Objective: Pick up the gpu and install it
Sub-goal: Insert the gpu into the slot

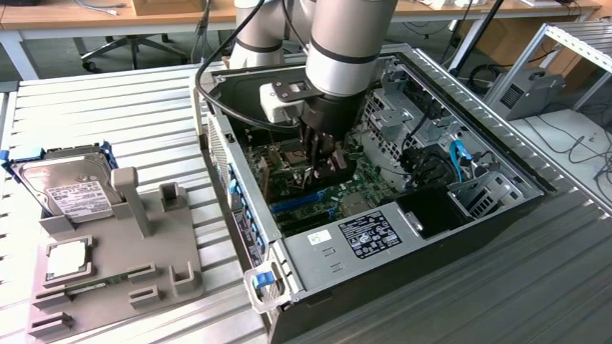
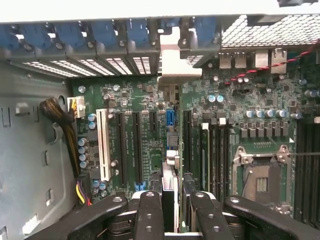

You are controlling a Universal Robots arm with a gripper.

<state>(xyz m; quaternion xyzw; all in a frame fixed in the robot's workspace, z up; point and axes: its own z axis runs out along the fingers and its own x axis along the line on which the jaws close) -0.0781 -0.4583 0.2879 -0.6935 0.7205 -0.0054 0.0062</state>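
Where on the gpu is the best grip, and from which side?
Its upper long edge, from straight above through the case's open side, a finger on each flat face. The gpu stands on edge over the motherboard slots, bracket toward the rear wall; the gripper holds it so.

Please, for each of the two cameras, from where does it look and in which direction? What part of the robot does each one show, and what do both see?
Exterior view: off the arm, above and beside the open computer case, looking down; it shows the arm and the claw inside the case.
Wrist view: on the wrist, inside the case, facing the motherboard; it shows the claw holding the gpu edge-on.
Shared: motherboard, case interior, claw.
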